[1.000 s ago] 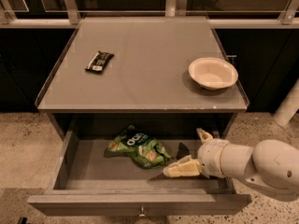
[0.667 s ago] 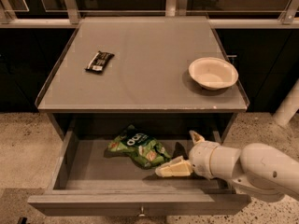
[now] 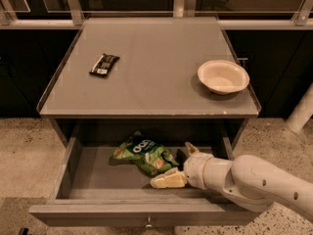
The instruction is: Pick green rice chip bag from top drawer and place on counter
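Observation:
The green rice chip bag [image 3: 145, 154] lies wrinkled on the floor of the open top drawer [image 3: 98, 177], a little left of its middle. My gripper [image 3: 177, 164] reaches into the drawer from the right, open, its two pale fingers spread around the bag's right end. One finger [image 3: 164, 180] lies near the drawer floor in front of the bag, the other [image 3: 190, 148] sits behind it. The grey counter [image 3: 151, 67] spans above the drawer. The bag does not look lifted.
A small black wrapper bar [image 3: 104, 64] lies on the counter's left part. A white bowl [image 3: 223, 76] stands at the counter's right edge. The drawer's front knob [image 3: 147, 224] shows at the bottom. My white arm [image 3: 259, 180] crosses the drawer's right front corner.
My gripper has moved left along the drawer, from right of the bag to around its right end. The bag, bar and bowl have not moved.

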{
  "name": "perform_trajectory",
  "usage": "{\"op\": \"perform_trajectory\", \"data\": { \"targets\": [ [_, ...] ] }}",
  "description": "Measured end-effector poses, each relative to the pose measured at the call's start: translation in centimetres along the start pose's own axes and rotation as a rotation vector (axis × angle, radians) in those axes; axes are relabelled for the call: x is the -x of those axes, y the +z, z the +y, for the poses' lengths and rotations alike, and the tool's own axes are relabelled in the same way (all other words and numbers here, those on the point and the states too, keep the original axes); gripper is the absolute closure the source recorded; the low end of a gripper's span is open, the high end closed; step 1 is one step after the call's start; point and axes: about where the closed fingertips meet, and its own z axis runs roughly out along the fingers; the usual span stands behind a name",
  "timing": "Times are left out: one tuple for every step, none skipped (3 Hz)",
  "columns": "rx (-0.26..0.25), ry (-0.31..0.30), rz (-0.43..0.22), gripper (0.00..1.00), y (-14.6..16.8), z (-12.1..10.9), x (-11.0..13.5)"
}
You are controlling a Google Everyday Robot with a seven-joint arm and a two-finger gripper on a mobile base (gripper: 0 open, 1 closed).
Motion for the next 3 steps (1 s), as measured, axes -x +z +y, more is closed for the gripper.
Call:
{"op": "perform_trajectory", "data": {
  "targets": [
    [0.022,-0.026,-0.016,0.0,2.3,0.3,0.2],
    [0.022,-0.04,-0.039,0.0,4.0,0.2,0.6],
    [0.022,-0.038,-0.04,0.19,4.0,0.2,0.5]
  ]
}}
